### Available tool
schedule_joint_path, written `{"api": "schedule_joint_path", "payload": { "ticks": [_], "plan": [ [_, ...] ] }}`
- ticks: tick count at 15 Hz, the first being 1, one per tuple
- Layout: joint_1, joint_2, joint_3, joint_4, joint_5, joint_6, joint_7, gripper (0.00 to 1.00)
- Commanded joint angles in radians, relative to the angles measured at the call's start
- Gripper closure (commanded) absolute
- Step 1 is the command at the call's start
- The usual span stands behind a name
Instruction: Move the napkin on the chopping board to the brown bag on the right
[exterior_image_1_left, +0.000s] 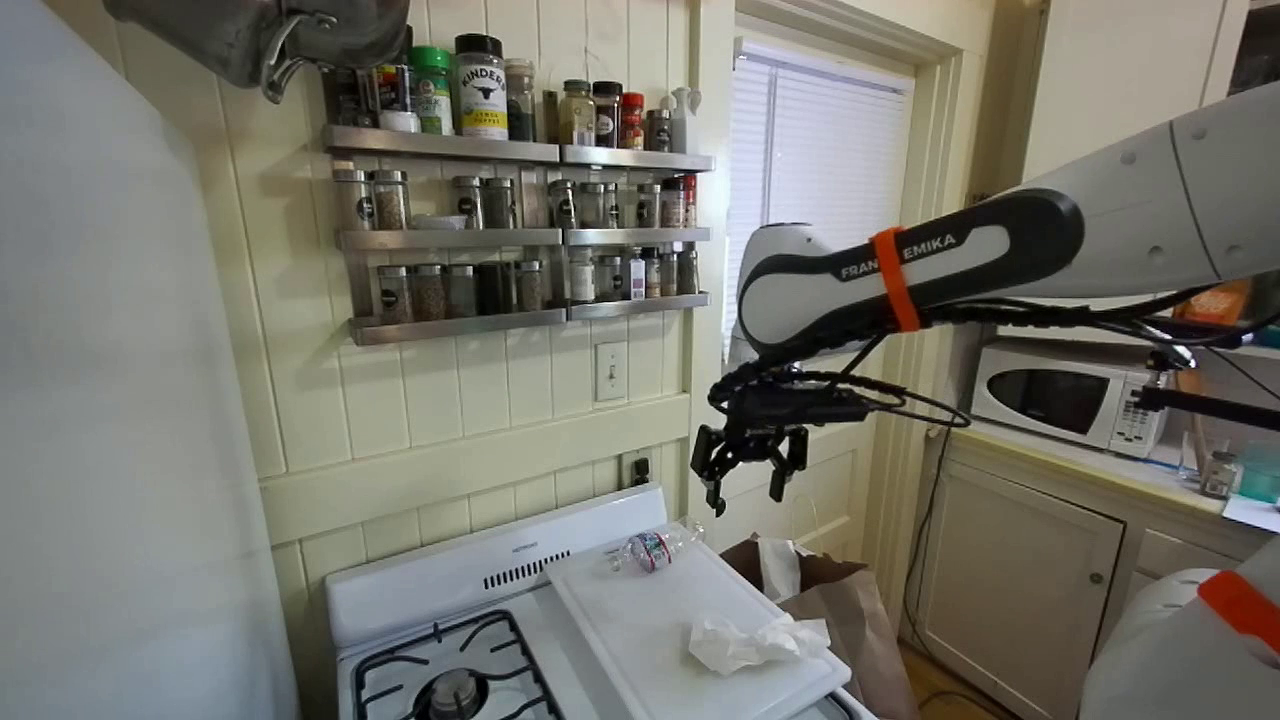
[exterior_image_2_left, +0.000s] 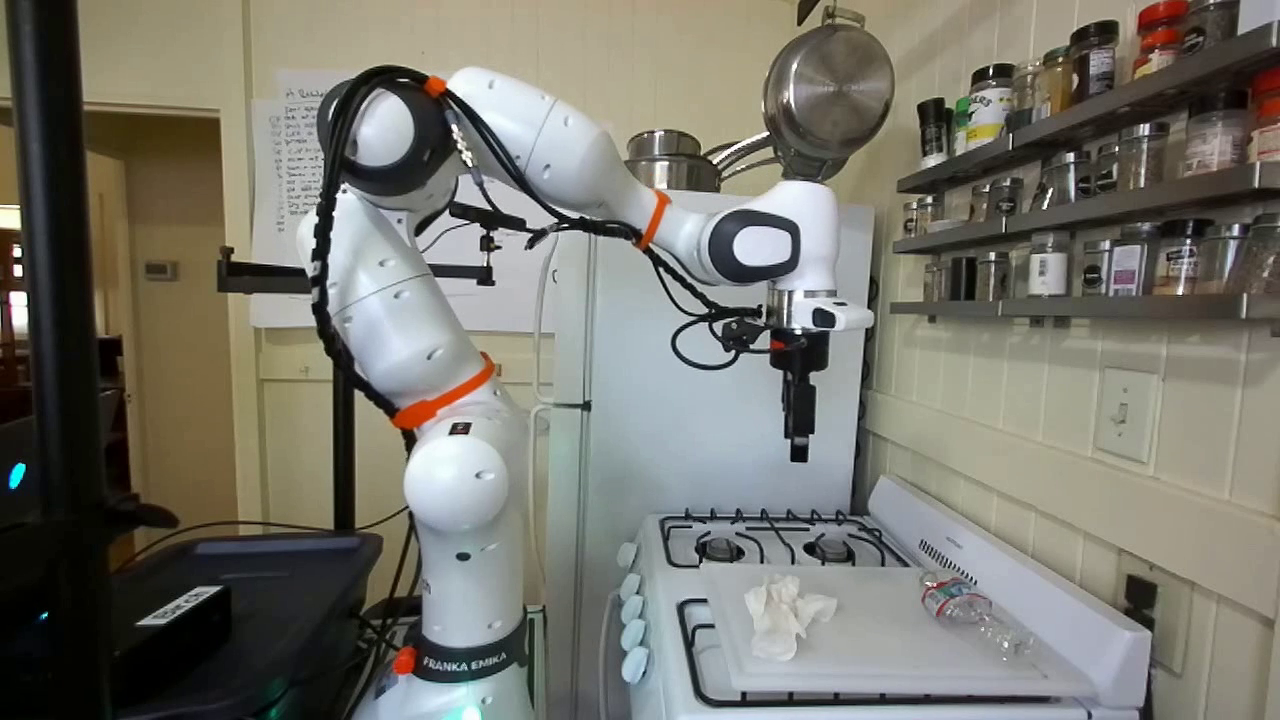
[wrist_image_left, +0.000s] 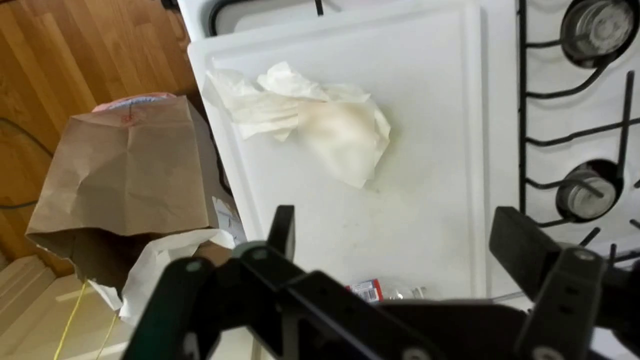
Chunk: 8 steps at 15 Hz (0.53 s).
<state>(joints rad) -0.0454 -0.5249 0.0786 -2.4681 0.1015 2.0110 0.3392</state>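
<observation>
The napkin, a crumpled white wad, lies on the pale chopping board in all views: in both exterior views (exterior_image_1_left: 750, 645) (exterior_image_2_left: 783, 618) and in the wrist view (wrist_image_left: 340, 135). The chopping board (exterior_image_1_left: 635, 625) (exterior_image_2_left: 890, 630) (wrist_image_left: 425, 175) rests on the stove. The brown bag (exterior_image_1_left: 850, 620) stands low beside the board, its mouth open; it also shows in the wrist view (wrist_image_left: 130, 170). It is out of view in an exterior view where the whole arm shows. My gripper (exterior_image_1_left: 748, 502) (exterior_image_2_left: 799, 455) (wrist_image_left: 395, 220) is open and empty, pointing down, well above the board.
A clear plastic bottle (exterior_image_1_left: 650, 550) (exterior_image_2_left: 960, 605) (wrist_image_left: 367, 291) lies on the board near the stove's back panel. Black burner grates (exterior_image_1_left: 455, 690) (wrist_image_left: 590, 195) lie beside the board. Spice shelves (exterior_image_1_left: 450, 240) line the wall. White paper (wrist_image_left: 160, 260) hangs at the bag's mouth.
</observation>
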Motion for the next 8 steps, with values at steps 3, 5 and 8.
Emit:
{"api": "schedule_joint_path", "payload": {
  "ticks": [3,5,8],
  "plan": [
    [-0.039,0.179,0.047,-0.011,-0.095,0.27,0.112,0.0],
    [-0.023,0.241,0.036,0.026,-0.082,0.266,0.106,0.0],
    [-0.014,0.227,0.019,0.009,-0.077,0.263,0.085,0.0]
  ]
}}
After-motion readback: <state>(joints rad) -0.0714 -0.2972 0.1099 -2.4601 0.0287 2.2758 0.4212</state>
